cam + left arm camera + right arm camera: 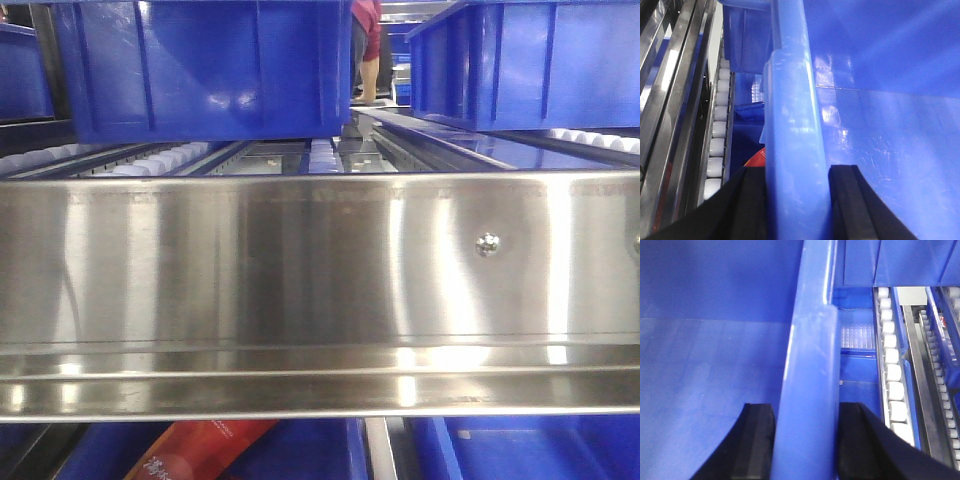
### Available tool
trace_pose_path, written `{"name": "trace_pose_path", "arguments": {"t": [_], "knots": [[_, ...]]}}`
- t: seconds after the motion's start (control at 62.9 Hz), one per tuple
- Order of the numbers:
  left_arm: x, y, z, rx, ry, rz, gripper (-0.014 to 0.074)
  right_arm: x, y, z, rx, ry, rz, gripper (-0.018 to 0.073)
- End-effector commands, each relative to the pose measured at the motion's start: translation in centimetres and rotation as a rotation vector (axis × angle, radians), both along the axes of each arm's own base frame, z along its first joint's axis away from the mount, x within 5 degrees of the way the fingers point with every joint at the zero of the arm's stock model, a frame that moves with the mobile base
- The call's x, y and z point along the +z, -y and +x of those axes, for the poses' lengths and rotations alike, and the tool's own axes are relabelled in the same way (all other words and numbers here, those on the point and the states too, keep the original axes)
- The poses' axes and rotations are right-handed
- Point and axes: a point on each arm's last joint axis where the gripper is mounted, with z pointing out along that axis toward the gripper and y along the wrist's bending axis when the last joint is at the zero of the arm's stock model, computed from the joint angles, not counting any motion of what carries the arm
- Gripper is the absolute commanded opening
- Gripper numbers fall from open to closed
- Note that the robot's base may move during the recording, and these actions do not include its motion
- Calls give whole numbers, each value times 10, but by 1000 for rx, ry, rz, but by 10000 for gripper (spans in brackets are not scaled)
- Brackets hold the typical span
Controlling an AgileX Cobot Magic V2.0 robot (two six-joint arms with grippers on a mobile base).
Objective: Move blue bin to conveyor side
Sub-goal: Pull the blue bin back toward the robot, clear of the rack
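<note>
The blue bin is seen from close up in both wrist views. My left gripper (797, 170) is shut on its thick rim (792, 130), with one black finger (747, 200) outside the wall and the other inside; the glossy inside of the bin fills the right of that view. My right gripper (806, 407) is shut on the opposite rim (807, 380), and here the bin's inside lies to the left. Neither gripper shows in the front view. The conveyor side is in view.
A wide stainless steel rail (320, 270) crosses the front view. Behind it, two blue crates (200, 70) (530, 65) rest on white roller tracks (160, 160). Roller tracks also run beside each gripped wall (717, 140) (892, 385). Below lie more blue crates and a red packet (200, 445).
</note>
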Motion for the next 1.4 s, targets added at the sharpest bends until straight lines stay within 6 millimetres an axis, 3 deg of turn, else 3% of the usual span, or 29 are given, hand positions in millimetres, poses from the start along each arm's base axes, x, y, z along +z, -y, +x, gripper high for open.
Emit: {"name": "trace_pose_path", "arguments": {"t": [0.0, 1.384], "knots": [[12, -4, -5, 31, 113, 42, -18, 16, 9, -3, -43, 160, -40, -89], [12, -4, -5, 31, 113, 42, -18, 16, 9, -3, -43, 160, -40, -89]]}}
